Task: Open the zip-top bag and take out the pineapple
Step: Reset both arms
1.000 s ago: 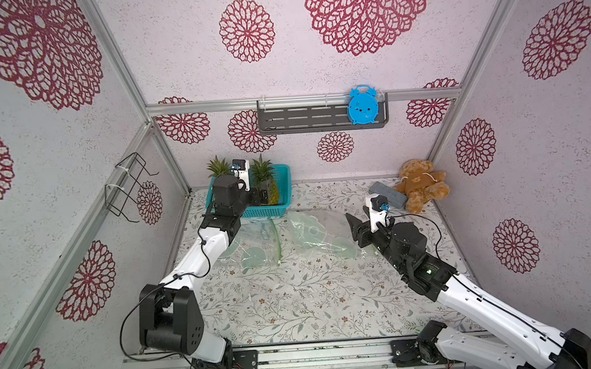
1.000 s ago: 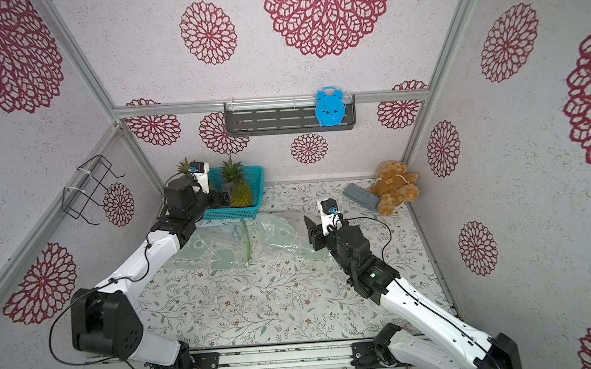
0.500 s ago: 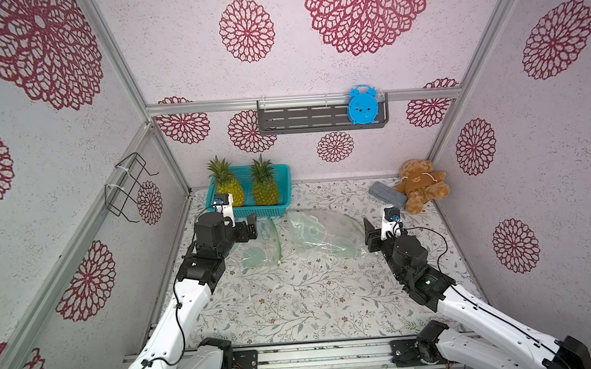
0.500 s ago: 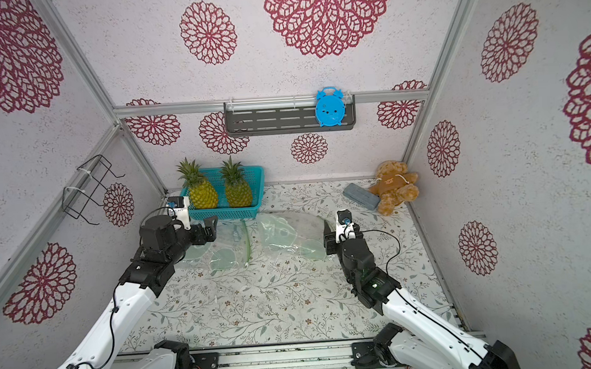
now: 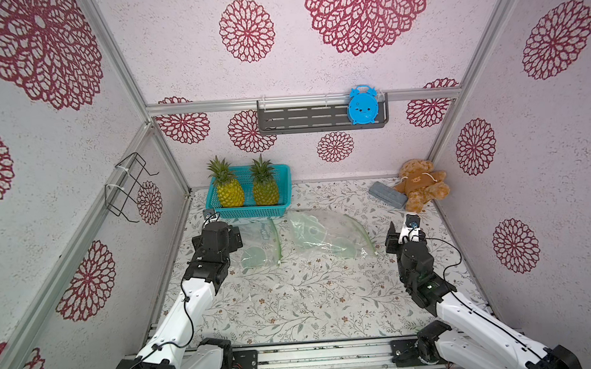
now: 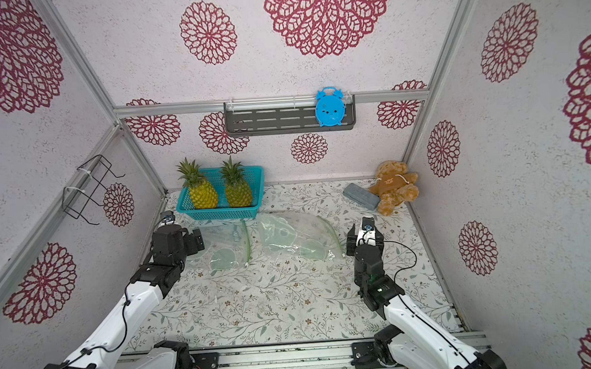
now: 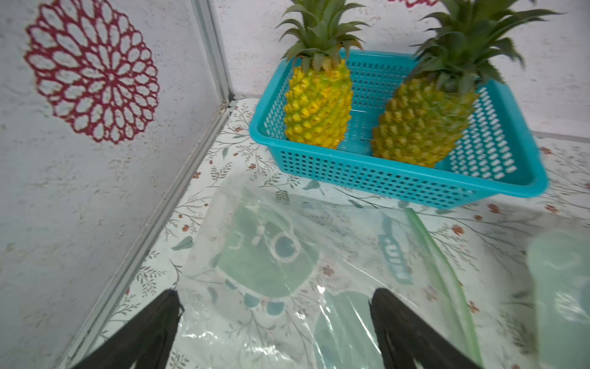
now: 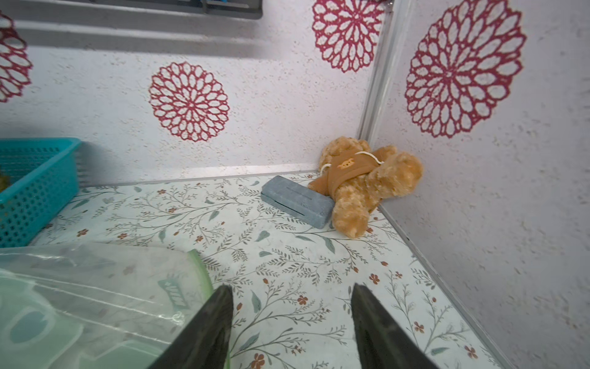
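**Task items.** One pineapple (image 5: 230, 195) and a second pineapple (image 5: 266, 193) stand upright, side by side, in the basket (image 5: 250, 212) at the back of the bench (image 5: 294, 298). Neither is in a bag.

**Bags.** The left bag (image 5: 259, 245) and right bag (image 5: 325, 236) lie flat just in front of the basket, and both appear empty. I cannot tell whether their zips are open.

**My end effectors.** The left end effector (image 7: 274, 300) has its jaws spread wide over the left bag and holds nothing. It does not touch the film. The right end effector (image 8: 290, 290) has its jaws parted and empty, over bare bench just beside the right bag's zip edge.

**Step in hand.** In my judgement the extraction is done, with nothing left to pull out.

**Next move.** Keep both sets of jaws clear of the loose film and lift away without snagging a bag or nudging the basket.
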`<state>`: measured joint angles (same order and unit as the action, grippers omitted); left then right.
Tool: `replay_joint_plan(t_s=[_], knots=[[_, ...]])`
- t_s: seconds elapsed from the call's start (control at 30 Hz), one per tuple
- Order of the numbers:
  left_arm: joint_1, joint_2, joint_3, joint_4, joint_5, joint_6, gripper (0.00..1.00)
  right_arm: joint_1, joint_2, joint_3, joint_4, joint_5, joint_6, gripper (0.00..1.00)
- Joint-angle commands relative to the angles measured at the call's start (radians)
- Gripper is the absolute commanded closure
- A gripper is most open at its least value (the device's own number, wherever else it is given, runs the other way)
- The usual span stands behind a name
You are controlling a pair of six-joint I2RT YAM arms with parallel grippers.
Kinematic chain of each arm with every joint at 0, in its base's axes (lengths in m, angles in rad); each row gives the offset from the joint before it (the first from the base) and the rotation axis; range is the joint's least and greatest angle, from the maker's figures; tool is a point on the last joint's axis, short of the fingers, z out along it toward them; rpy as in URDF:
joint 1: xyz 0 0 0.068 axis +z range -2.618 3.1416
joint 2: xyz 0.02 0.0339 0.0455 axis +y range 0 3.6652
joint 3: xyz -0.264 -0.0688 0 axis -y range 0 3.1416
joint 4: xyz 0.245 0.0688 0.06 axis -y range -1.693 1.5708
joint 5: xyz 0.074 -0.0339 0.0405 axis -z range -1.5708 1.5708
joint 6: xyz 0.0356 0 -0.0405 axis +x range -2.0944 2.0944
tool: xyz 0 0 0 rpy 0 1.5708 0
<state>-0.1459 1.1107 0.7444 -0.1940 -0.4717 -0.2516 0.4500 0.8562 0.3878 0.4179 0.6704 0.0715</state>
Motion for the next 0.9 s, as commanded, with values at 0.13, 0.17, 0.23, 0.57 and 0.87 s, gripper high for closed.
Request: replay_joint_plan(t_s=[0.13, 0.17, 0.23, 0.57, 0.87], knots=[[0.065, 0.124, -0.082, 0.29, -0.036, 0.105, 0.03, -0.142, 0.064, -0.048, 0.156, -0.031, -0.003, 0.36], [0.076, 0.142, -0.096, 0.331, -0.01, 0.128, 0.03, -0.165, 0.079, -0.056, 0.174, -0.054, 0.001, 0.36], [0.094, 0.171, -0.125, 0.407, 0.043, 0.168, 0.03, -0.201, 0.109, -0.072, 0.194, -0.107, 0.008, 0.36], [0.221, 0.303, -0.291, 0.875, 0.347, 0.187, 0.03, -0.318, 0.328, -0.144, 0.472, -0.321, -0.014, 0.32], [0.269, 0.422, -0.377, 1.139, 0.409, 0.167, 0.03, -0.364, 0.476, -0.175, 0.656, -0.411, -0.065, 0.27]])
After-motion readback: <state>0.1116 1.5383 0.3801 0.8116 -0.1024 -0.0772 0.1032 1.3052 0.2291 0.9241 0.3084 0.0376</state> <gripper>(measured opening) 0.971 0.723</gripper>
